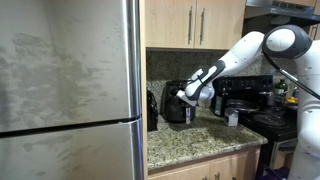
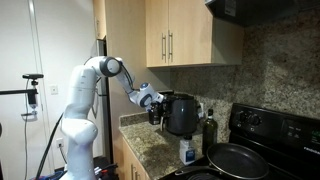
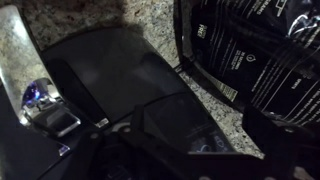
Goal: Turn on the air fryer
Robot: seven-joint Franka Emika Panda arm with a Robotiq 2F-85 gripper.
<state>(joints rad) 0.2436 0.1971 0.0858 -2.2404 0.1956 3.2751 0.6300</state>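
Observation:
The black, rounded air fryer (image 1: 176, 106) stands on the granite counter under the upper cabinets and shows in both exterior views (image 2: 182, 115). My gripper (image 1: 191, 93) is at the fryer's upper front, close to or touching its top; it also shows in an exterior view (image 2: 155, 103). In the wrist view the fryer's glossy dark top (image 3: 110, 70) fills the middle, with a faintly lit panel (image 3: 200, 145) below it. My gripper's fingers (image 3: 198, 150) are faint in the dark there, but they are open.
A steel fridge (image 1: 65, 85) stands beside the counter. A smaller dark curved object (image 1: 152, 108) sits next to the fryer. A black labelled package (image 3: 250, 45) lies close by. A dark bottle (image 2: 209, 128), a small white bottle (image 2: 187, 151), a pan (image 2: 238, 160) and the stove (image 2: 275, 125) stand beyond.

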